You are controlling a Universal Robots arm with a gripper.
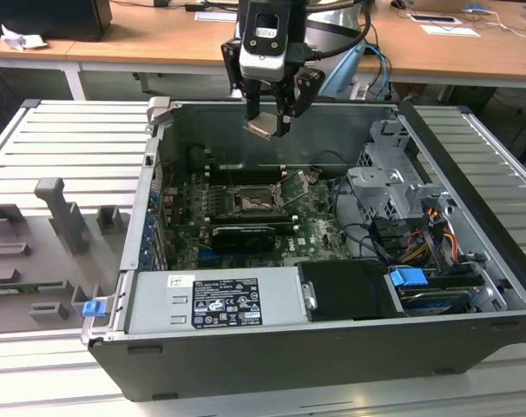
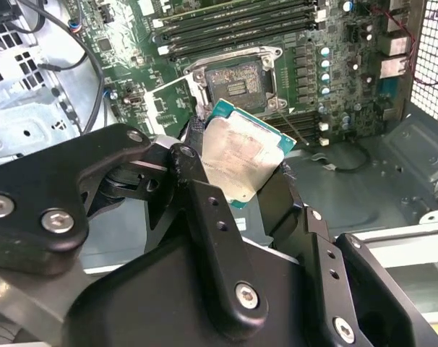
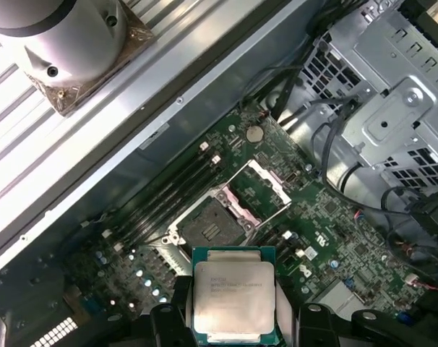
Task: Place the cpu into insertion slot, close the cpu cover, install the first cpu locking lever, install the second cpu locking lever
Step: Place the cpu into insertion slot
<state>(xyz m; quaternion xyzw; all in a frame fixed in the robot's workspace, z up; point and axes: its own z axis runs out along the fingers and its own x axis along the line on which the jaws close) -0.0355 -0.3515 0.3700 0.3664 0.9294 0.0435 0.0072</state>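
Note:
My gripper (image 1: 269, 124) hangs above the open computer case, shut on the cpu (image 1: 264, 128), a flat square chip with a pale metal top. Both wrist views show the cpu (image 2: 242, 153) (image 3: 233, 296) pinched between the black fingers (image 2: 204, 210). The insertion slot (image 1: 252, 201) (image 2: 238, 82) (image 3: 211, 225) lies open on the green board below, its dark pin field bare. The cpu cover (image 1: 299, 184) (image 3: 259, 186), a silvery frame with a cut-out centre, stands flipped up beside the slot, toward the exterior view's right.
Long black memory slots (image 2: 241, 25) run beside the socket. A grey drive cage (image 1: 389, 187) with cables fills the case toward the exterior view's right. The power supply (image 1: 215, 304) sits along the near edge. Grey fixtures (image 1: 59, 217) stand on the ribbed table outside.

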